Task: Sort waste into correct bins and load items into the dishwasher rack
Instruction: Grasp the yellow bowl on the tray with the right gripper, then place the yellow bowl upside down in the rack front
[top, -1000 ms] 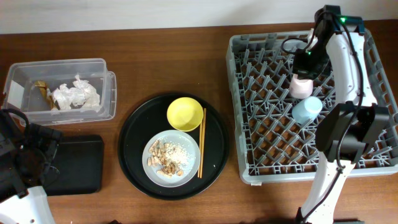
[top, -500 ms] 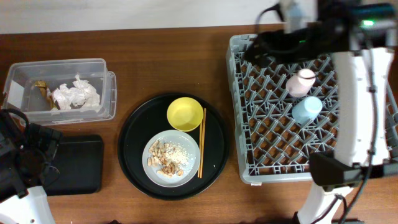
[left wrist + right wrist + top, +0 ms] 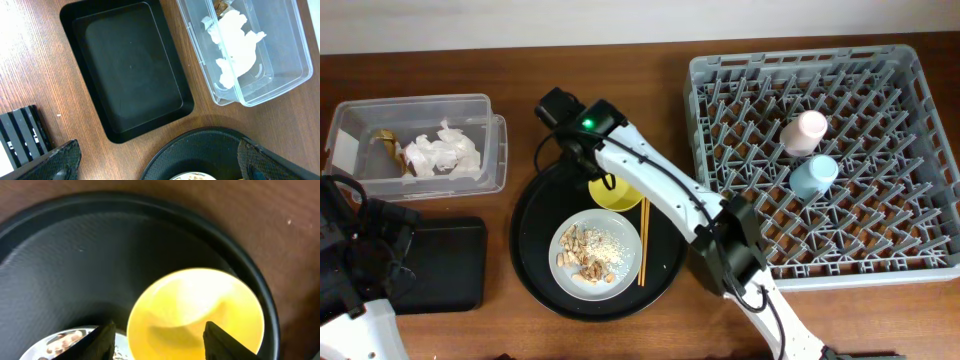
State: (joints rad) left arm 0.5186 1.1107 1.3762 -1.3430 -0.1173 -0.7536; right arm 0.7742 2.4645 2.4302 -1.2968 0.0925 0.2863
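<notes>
On the tabletop's left, the clear box (image 3: 470,110) holds the napkin (image 3: 442,152) and the brown wrapper (image 3: 388,142). The flat black tray (image 3: 132,70) lies beside it, and the left gripper (image 3: 157,152) hangs above with its jaws spread wide, holding nothing. On the round black tray (image 3: 535,250) sit the plate (image 3: 625,235) of peanut shells (image 3: 582,255), the yellow bowl (image 3: 200,310) and the chopsticks (image 3: 644,240). The right gripper (image 3: 160,337) hovers over the bowl with its jaws parted and empty. The pink cup (image 3: 805,131) and blue cup (image 3: 814,176) are in the rack (image 3: 840,240).
</notes>
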